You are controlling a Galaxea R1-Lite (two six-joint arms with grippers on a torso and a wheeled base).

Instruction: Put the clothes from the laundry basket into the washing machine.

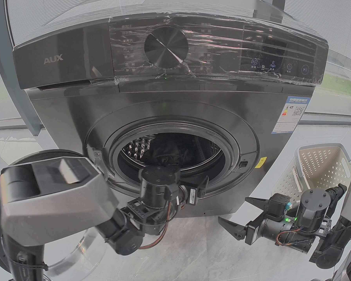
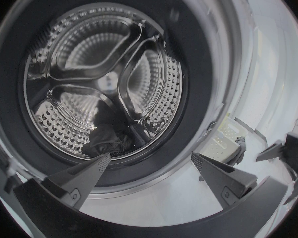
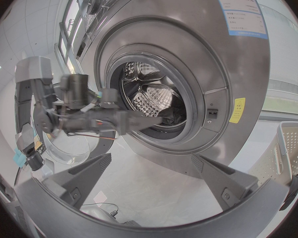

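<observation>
Left gripper (image 2: 150,162) spread wide, empty, at the washing machine (image 1: 163,110) door opening. Dark clothes (image 2: 104,141) lie just past its fingertips, low in the drum (image 2: 155,83), not touched. Right gripper (image 1: 241,215) also spread, empty, low before the machine's front. Laundry basket (image 1: 323,168) stands right of the machine.

Bright daylight comes from the windows (image 1: 66,0) behind, the steel drum (image 2: 139,80) glints, wrist-view edges curve dark.
</observation>
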